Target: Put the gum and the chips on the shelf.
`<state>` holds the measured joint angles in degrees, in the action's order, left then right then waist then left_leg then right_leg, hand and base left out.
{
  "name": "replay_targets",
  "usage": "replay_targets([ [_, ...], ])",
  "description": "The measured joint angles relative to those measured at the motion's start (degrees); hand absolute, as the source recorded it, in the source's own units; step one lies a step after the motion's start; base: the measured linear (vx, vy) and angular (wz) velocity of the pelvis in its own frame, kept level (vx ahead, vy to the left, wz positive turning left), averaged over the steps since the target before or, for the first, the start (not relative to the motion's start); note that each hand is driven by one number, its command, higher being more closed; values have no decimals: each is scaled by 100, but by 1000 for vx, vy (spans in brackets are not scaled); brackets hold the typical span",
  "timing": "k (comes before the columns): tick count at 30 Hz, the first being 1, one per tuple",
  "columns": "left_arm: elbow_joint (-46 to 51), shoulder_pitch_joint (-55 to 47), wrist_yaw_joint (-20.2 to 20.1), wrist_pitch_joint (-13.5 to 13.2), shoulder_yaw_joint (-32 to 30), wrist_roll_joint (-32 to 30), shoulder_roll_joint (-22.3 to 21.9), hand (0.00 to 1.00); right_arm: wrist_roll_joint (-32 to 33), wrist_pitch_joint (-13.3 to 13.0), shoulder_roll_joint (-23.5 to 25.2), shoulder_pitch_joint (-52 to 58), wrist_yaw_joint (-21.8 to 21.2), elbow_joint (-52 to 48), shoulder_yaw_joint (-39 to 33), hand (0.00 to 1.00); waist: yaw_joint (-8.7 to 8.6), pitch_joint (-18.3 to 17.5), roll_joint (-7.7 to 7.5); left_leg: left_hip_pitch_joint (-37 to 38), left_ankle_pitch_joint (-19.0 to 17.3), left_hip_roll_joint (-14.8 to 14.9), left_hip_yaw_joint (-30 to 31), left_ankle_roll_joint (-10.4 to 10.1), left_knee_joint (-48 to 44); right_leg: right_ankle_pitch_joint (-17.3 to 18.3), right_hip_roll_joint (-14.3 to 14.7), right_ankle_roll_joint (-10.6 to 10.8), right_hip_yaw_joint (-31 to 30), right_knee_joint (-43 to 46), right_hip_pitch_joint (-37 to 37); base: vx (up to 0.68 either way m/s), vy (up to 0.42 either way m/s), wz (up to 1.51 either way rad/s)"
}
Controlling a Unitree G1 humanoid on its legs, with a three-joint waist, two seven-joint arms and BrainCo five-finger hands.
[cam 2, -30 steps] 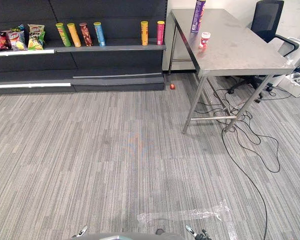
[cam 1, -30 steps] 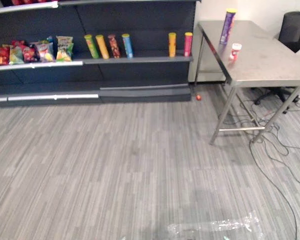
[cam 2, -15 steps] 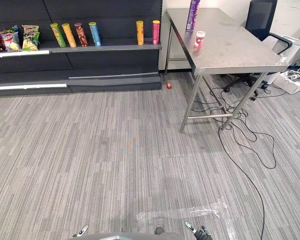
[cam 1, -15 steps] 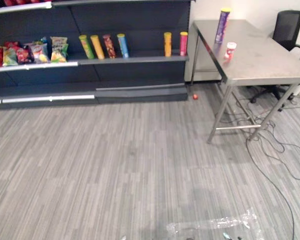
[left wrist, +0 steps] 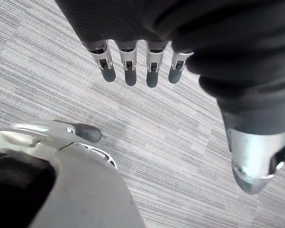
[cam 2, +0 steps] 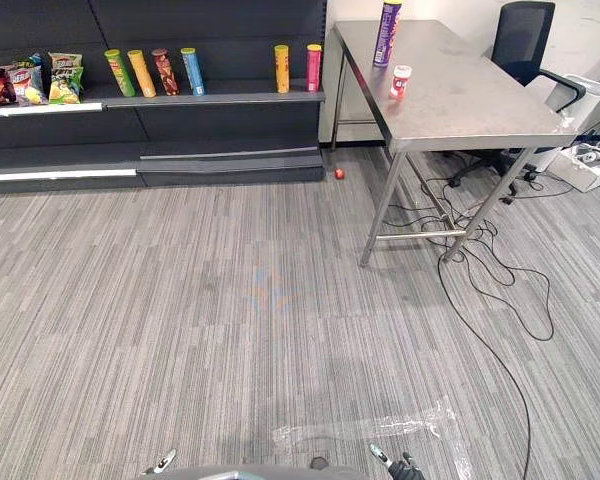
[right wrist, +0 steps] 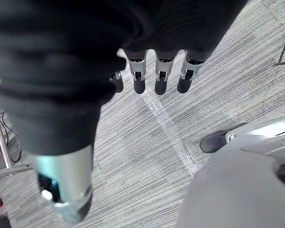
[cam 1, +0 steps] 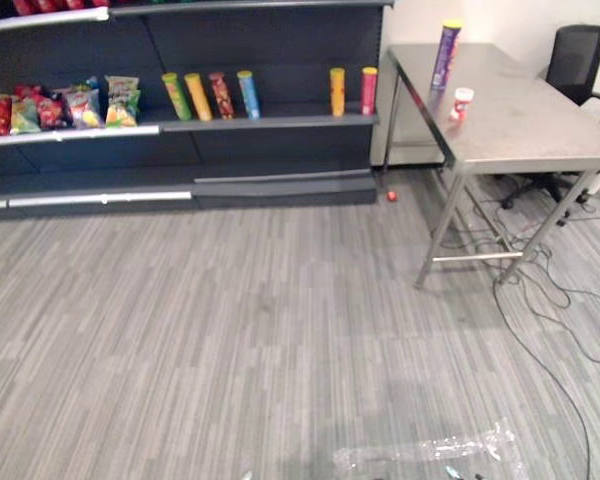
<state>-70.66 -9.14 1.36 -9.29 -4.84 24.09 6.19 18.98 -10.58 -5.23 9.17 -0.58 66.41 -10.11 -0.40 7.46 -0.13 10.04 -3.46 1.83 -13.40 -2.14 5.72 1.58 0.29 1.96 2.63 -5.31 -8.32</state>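
A tall purple chips can stands at the far end of a steel table on the right. Beside it is the gum, a small white bottle with a white lid and a red label. The dark shelf runs along the far wall to the left of the table. My left hand hangs over the grey carpet, fingers straight, holding nothing. My right hand hangs the same way over the carpet, open, with nothing in it. Both hands are far from the table and the shelf.
Several upright snack cans and snack bags stand on the shelf. A small red ball lies on the floor by the shelf's end. A black office chair and loose cables are by the table. Clear tape is stuck on the carpet.
The whole picture has shifted a little, so the camera has moved. The can, the gum and the shelf items stay where they were.
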Motion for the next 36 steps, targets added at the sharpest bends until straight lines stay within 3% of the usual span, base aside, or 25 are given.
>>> replay_targets([
  [32,55,122,76,-4,-142,248,30,0,250,-20,16,-193,-130,-21,158,0,48,208,-67,-379,-4,30,-6,-4,-102,-10,28,-28,6,-1,309,-14,-42,0],
  [35,143,275,64,-8,-236,401,108,0,262,-39,114,-301,-136,-34,156,0,82,426,-267,-928,-202,47,-6,-223,-1274,115,-111,-155,41,289,407,-15,-57,16],
  [36,311,293,58,-4,-252,506,110,0,327,-58,131,-318,-151,-78,155,0,83,534,-302,-1418,-297,122,14,-231,-2406,243,-186,-184,98,480,400,-26,-81,21],
])
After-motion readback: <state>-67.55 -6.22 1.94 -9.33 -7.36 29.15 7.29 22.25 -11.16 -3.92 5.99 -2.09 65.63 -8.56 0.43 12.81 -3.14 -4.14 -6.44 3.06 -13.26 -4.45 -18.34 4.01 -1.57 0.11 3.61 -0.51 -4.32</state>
